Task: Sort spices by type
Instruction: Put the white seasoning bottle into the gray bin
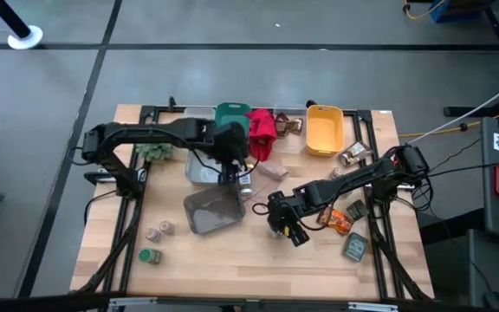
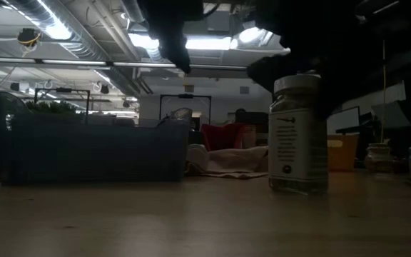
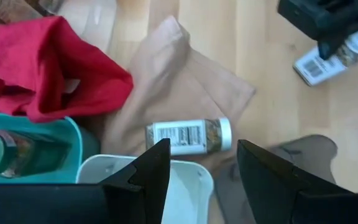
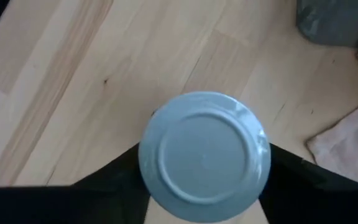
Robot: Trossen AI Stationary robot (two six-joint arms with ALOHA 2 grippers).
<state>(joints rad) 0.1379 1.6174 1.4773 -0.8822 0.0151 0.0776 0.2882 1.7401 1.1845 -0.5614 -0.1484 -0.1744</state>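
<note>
A white-lidded spice jar (image 4: 204,155) stands upright on the table (image 2: 191,221), and my right gripper (image 1: 278,227) has come down over it from above and is shut on it. The same jar (image 2: 298,135) shows in the low view near the table's front. My left gripper (image 3: 201,149) hovers open with nothing between its fingers, above a second spice jar (image 3: 188,137). That jar lies on its side on a tan cloth (image 3: 185,81). More jars (image 1: 156,230) and flat packets (image 1: 340,221) rest on the table. My right gripper pinches the jar between its two fingers (image 4: 114,180), which sit on opposite sides just under the lid's rim (image 4: 148,171). The fingers come from above, slanting down. The jar stands upright with its base (image 2: 298,187) on the table.
A grey bin (image 1: 213,211) and a clear container (image 1: 199,169) sit just left of the grippers. At the back are a teal container (image 1: 230,113), the red cloth (image 1: 262,130) and a yellow bin (image 1: 323,130). Bare wood lies along the near edge.
</note>
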